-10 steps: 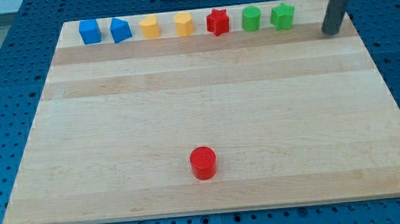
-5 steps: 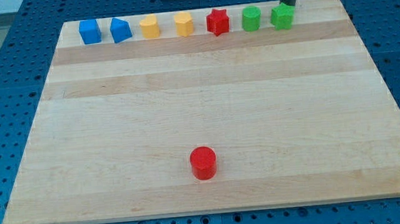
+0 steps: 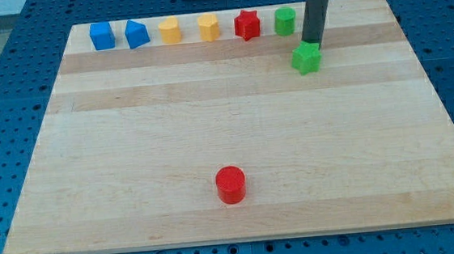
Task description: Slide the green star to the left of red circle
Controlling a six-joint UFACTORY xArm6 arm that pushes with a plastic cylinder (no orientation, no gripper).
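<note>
The green star [image 3: 307, 58] lies on the wooden board [image 3: 235, 126], out of the top row, toward the view's upper right. My tip [image 3: 311, 42] touches the star's top edge, just above it. The red circle [image 3: 231, 183] sits near the board's bottom edge, a little left of centre, far below and left of the star.
Along the top edge stand a blue cube [image 3: 101, 35], a blue triangular block [image 3: 136, 33], two yellow blocks [image 3: 170, 30] [image 3: 209, 27], a red star [image 3: 246, 24] and a green circle [image 3: 285, 21]. Blue pegboard surrounds the board.
My rod moved from the board's top right corner to behind the green star, then pushed it down and slightly left out of the top row.
</note>
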